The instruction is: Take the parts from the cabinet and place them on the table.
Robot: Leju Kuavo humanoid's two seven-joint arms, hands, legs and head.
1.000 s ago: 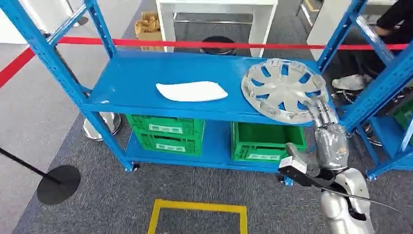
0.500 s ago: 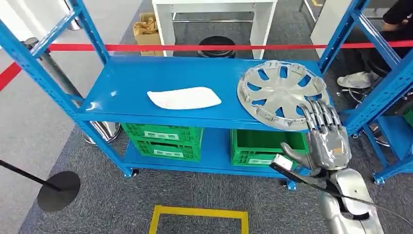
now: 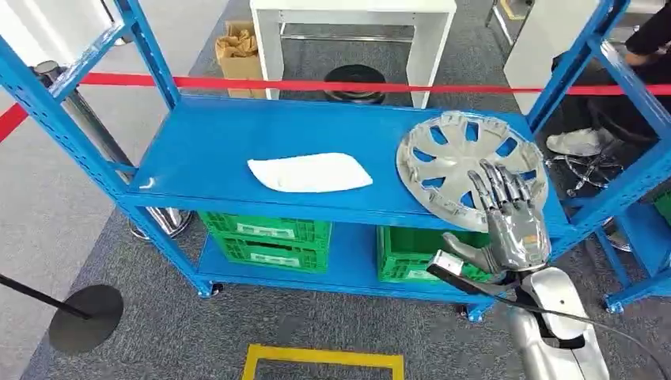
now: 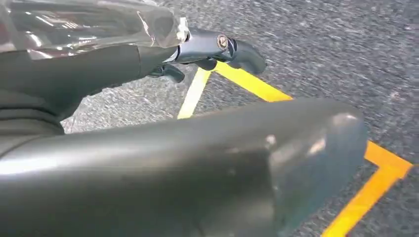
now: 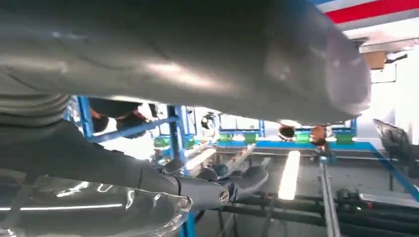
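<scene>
My right hand (image 3: 513, 229) is raised at the front edge of the blue rack's upper shelf (image 3: 237, 138), palm toward the shelf, fingers (image 3: 498, 184) spread and pointing away from me, thumb out to the left; it holds nothing. The silver wheel cover (image 3: 459, 154) lies flat at the right end of that shelf, directly beyond my palm, and my fingertips overlap its near rim in the head view. I cannot tell whether they touch it or hover just above. Being round, the cover has no long axis to line up with; what matters is that it sits straight ahead and slightly left of the hand, its near rim overhanging or meeting the shelf edge.

The white curved part (image 3: 310, 172) lies mid-shelf, well to the left, long axis running left to right.

My left hand (image 4: 217, 49) hangs low over grey carpet, fingers open and extended, holding nothing, so the right is much nearer the cover.
</scene>
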